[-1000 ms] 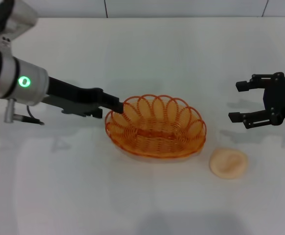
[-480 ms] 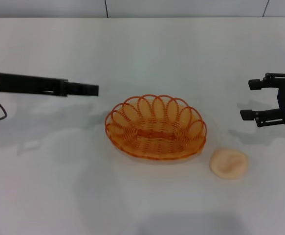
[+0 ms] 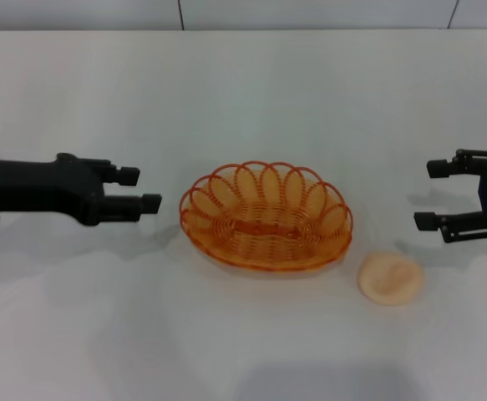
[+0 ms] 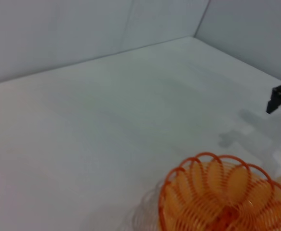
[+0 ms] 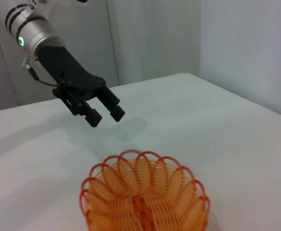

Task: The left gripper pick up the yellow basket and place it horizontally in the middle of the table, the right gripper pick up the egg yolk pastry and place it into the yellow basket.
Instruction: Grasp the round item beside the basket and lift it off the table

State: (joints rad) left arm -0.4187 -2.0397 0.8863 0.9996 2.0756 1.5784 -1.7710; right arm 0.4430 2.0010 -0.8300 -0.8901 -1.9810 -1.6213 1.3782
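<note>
your left gripper (image 3: 139, 190) hangs at mid-left of the head view, jaws apart and empty, just clear of the yellow basket (image 3: 266, 217) at centre. the right gripper (image 3: 433, 194), at the right edge, stands wide and empty. drop it straight over the egg yolk pastry (image 3: 390, 277), lower right on the table (image 3: 243, 83), and pinch gently. no readable writing anywhere.

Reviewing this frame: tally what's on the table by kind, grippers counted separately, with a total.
Baskets: 1, the yellow basket, empty, mid-table.
Pastries: 1, the egg yolk pastry, on the table beside the basket toward the robot's right.
Grippers: 2, the left gripper and the right gripper, both open and apart from everything.
Total: 4, not counting the table.
</note>
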